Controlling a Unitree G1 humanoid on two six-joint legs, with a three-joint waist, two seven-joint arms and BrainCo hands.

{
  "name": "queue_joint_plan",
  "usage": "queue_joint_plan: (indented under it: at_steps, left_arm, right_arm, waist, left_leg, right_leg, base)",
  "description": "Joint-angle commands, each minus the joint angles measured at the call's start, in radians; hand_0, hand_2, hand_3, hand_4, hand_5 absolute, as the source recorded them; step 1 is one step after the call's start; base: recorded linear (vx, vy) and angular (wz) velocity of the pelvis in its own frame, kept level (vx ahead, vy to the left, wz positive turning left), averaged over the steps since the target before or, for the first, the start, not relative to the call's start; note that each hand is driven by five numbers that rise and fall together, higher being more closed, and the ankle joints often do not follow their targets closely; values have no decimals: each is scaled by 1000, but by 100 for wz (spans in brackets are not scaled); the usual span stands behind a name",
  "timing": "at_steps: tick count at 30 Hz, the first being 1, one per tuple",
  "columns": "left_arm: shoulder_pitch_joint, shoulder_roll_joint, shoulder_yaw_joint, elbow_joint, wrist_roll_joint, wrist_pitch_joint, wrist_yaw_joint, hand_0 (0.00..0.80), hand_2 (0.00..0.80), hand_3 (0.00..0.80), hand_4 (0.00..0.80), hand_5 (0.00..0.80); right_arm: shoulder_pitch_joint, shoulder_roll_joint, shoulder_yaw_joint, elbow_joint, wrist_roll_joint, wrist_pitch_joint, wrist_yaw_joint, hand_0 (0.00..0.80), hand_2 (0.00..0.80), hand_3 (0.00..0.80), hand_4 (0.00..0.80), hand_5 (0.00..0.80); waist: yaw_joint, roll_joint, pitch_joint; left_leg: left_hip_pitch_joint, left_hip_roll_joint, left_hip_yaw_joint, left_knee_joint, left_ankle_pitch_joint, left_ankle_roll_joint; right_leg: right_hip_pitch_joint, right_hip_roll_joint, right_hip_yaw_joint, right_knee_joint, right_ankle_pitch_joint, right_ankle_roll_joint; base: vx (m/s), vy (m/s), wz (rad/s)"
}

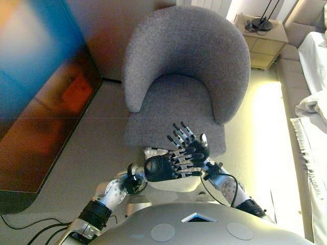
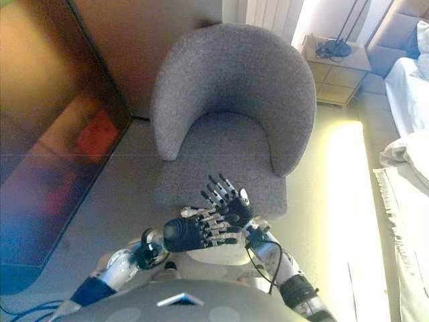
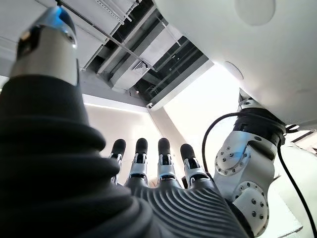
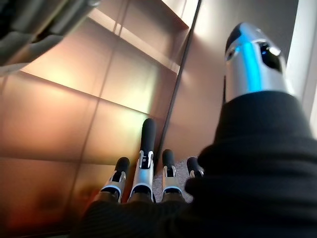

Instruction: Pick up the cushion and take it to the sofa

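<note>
No cushion shows on the armchair. A grey upholstered armchair [image 1: 186, 76] stands right in front of me, and its seat [image 2: 224, 154] is bare. My left hand [image 1: 166, 167] and right hand [image 1: 191, 145] are held close together low over the front edge of the seat. Both have straight fingers and hold nothing. The left hand lies across, and the right hand's fingers point toward the chair back. The left wrist view shows the left hand [image 3: 158, 193] with straight fingers against the ceiling. The right wrist view shows the right hand [image 4: 143, 193] with straight fingers before a brown wall panel.
A dark glossy screen [image 1: 41, 87] stands at the left. A beige side table [image 1: 263, 35] with a black lamp base stands at the back right. A beige sofa [image 1: 299, 23] and white bedding [image 1: 312, 109] run along the right side. Pale floor [image 1: 260, 132] lies between them and the chair.
</note>
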Motion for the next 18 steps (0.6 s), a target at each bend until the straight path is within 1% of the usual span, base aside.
queue_joint_plan:
  at_steps: [1,4,9,12,13,15,18]
  left_arm:
    - [-90,-37,-21,-44,-75,-28,25,0,0,0,0,0]
    - [-112,-48,-18,-47,-89,-38,74,0,0,0,0,0]
    - [-132,-44,13,-46,-71,-56,115,0,0,0,0,0]
    - [-139,-37,51,-48,-82,-89,171,0,0,0,0,0]
    - [-140,-35,66,-50,-90,-86,181,0,0,0,0,0]
    - [-143,-36,109,-51,-121,-97,234,0,0,0,0,0]
    - [-150,-41,168,-33,-137,-110,269,0,0,0,0,0]
  right_arm:
    - [-71,-3,6,-54,-13,-13,41,0,0,0,0,0]
    - [-66,4,11,-58,-26,-8,42,0,0,0,0,0]
    - [-54,3,6,-71,-32,6,49,0,0,0,0,0]
    - [-38,-2,0,-81,-37,18,56,0,0,0,0,0]
    - [-34,-3,-4,-84,-39,22,56,0,0,0,0,0]
    - [-21,-4,-13,-91,-38,35,52,0,0,0,0,0]
    - [-11,0,-30,-96,-43,52,47,0,0,0,0,0]
  waist:
    - [-15,23,11]
    - [-21,23,6]
    - [-28,24,0]
    - [-33,27,-5]
    - [-34,27,-6]
    - [-35,28,-11]
    - [-35,29,-16]
  left_leg:
    - [-2,24,38,21,-22,38]
    - [1,21,40,17,-23,40]
    - [1,18,41,13,-21,42]
    - [3,17,44,10,-19,43]
    - [4,17,45,10,-18,43]
    - [6,16,48,9,-17,43]
    - [7,16,49,8,-15,44]
  right_leg:
    - [-63,-25,-42,35,37,13]
    - [-61,-26,-42,34,38,14]
    - [-62,-25,-42,28,42,14]
    - [-61,-23,-39,24,43,14]
    - [-60,-23,-39,24,43,14]
    - [-59,-22,-37,22,44,13]
    - [-58,-20,-36,20,44,10]
  base:
    - [0,0,0]
    - [0,0,0]
    - [0,0,0]
    - [0,0,0]
    - [38,30,-1]
    - [43,26,-2]
    - [32,20,-6]
